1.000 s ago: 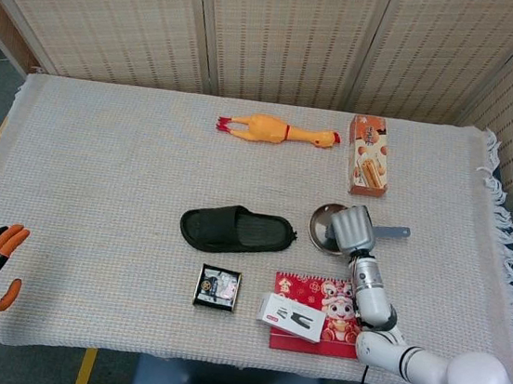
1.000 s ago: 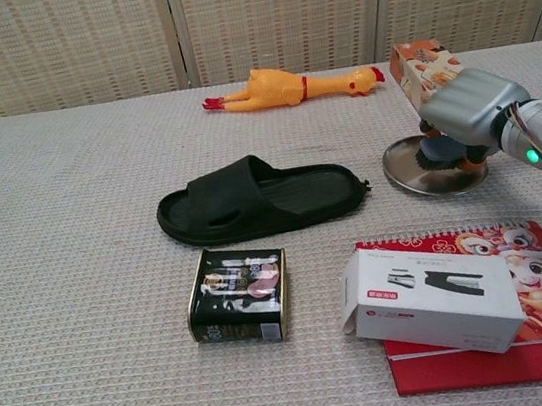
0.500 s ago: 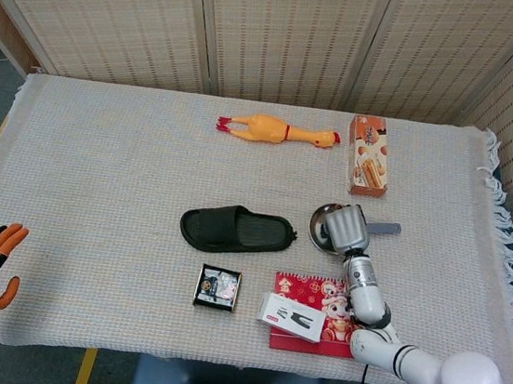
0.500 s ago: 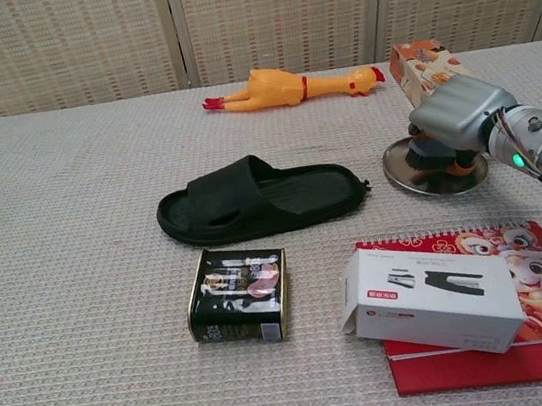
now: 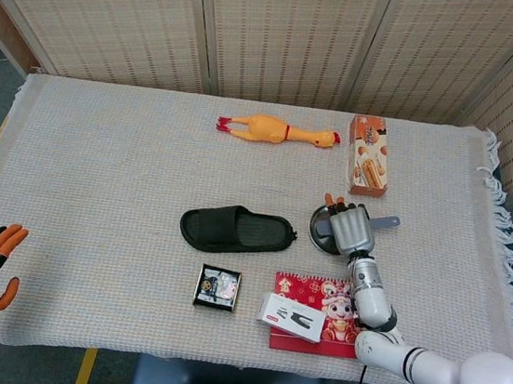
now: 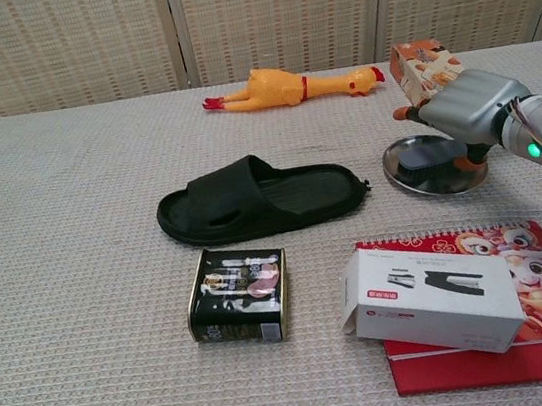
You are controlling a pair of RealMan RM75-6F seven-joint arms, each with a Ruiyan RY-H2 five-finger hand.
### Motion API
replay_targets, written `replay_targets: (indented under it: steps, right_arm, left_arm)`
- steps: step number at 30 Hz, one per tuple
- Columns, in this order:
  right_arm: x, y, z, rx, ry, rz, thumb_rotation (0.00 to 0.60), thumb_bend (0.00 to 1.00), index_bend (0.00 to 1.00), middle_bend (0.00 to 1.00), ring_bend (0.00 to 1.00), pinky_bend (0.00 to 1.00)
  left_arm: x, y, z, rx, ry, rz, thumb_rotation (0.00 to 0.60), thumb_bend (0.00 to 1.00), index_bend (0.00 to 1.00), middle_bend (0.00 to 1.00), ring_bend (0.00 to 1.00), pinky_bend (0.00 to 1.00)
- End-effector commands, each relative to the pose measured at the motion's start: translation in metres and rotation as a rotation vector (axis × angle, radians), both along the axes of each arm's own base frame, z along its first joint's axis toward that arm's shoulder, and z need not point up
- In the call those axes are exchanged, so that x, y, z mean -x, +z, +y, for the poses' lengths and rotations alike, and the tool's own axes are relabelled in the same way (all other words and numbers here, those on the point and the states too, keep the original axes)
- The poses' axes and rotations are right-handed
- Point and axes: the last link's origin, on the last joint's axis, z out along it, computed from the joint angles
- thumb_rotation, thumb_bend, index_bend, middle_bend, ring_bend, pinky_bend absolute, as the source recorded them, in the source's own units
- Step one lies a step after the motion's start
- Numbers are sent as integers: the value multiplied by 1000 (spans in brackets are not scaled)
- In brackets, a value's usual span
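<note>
Black slipper [image 6: 261,200] lies left of pan [image 6: 434,166] w/ right hand [image 6: 467,105].

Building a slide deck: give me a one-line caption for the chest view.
Right hand hovers over a small metal pan, beside a black slipper, boxes and a rubber chicken.

A slipper [image 5: 238,230] lies mid-table with a small pan [image 5: 326,236] to its right under the right hand [image 5: 350,228], a toy chicken [image 5: 276,131] and carton [image 5: 370,155] behind, and a tin [image 5: 218,287] and a box [image 5: 290,316] on a booklet [image 5: 341,326] in front.
</note>
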Motion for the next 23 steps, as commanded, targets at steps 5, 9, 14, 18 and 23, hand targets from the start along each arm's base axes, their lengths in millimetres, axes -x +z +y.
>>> replay_targets:
  steps: [5, 9, 14, 18, 23]
  right_arm:
    - [-4, 66, 51, 67, -2, -334, 600, 236, 0, 6, 35, 238]
    - [24, 104, 115, 159, 52, -569, 600, 183, 0, 0, 0, 79]
    - [76, 134, 201, 291, 115, -586, 600, 157, 0, 0, 0, 0]
    - [97, 146, 225, 347, 119, -528, 600, 157, 0, 0, 0, 0]
    - [101, 162, 225, 363, 43, -566, 600, 157, 0, 0, 0, 0]
  left_arm:
    - [1, 1, 0, -9, 2, 3, 600, 552, 0, 0, 0, 99]
    - [3, 3, 1, -35, 7, 6, 600, 519, 0, 0, 0, 99]
    - [4, 6, 2, -86, 15, 17, 600, 476, 0, 0, 0, 100]
    - [3, 1, 2, -96, 18, 48, 600, 475, 0, 0, 0, 103]
    - [-1, -5, 3, -107, 19, 73, 600, 475, 0, 0, 0, 107]
